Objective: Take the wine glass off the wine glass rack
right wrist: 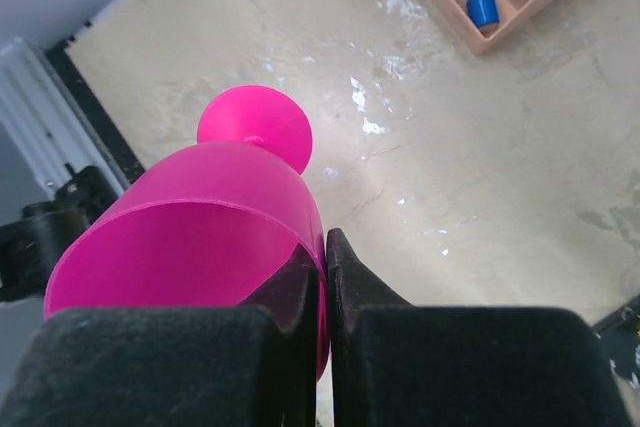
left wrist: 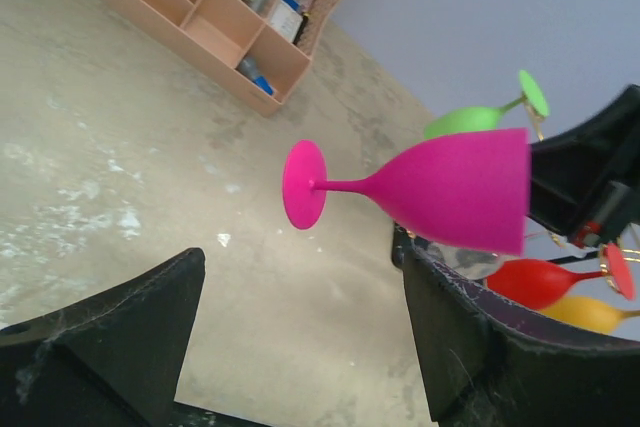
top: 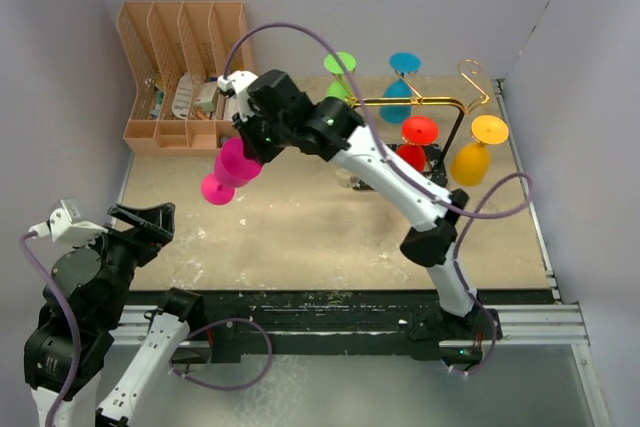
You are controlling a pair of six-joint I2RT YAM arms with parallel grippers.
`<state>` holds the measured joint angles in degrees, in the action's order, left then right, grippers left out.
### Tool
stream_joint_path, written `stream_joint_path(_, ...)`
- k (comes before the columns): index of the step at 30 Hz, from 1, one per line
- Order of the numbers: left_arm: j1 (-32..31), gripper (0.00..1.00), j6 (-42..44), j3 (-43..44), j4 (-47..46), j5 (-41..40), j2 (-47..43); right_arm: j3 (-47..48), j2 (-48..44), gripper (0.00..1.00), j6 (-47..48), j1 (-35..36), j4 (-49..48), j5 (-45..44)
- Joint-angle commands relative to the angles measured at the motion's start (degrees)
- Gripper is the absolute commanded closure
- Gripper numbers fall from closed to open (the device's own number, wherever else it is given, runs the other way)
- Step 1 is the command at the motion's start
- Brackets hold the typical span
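Closest to us, the right gripper [right wrist: 324,247] has its black fingers pressed almost together on the wall of the pink wine glass [right wrist: 190,237], one finger inside the bowl and one outside. We see the glass lying on its side in the air above the table [top: 330,237]. It is clear of the wine glass rack [top: 425,102], and its foot points toward the left gripper [left wrist: 300,257]. That gripper's jaws stand wide apart with nothing between them. A green glass [top: 335,90], blue glass [top: 397,102], red glass [top: 410,155] and yellow glass [top: 468,162] hang at the rack. The orange file organiser [top: 180,67] sits far left.
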<state>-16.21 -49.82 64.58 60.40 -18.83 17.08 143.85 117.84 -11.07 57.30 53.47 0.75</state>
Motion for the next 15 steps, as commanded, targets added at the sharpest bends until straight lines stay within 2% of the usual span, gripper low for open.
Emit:
stream_joint_path(1, -0.19, 0.17, 9.81, 1.40, 0.63, -4.33, 1.94, 5.48, 7.99, 1.00, -1.60, -0.40, -0.66, -0.41)
stream_joint_path(8, -0.16, 0.19, 14.82, -1.08, -2.28, -2.99, 0.35, 6.54, 14.92, 1.00, -2.95, -0.52, -0.66, -2.61)
stream_joint_path(15, -0.19, 0.19, 17.73, -4.64, -6.74, -3.45, -0.82, 6.09, 17.55, 1.00, -2.30, -0.52, 0.16, -6.94)
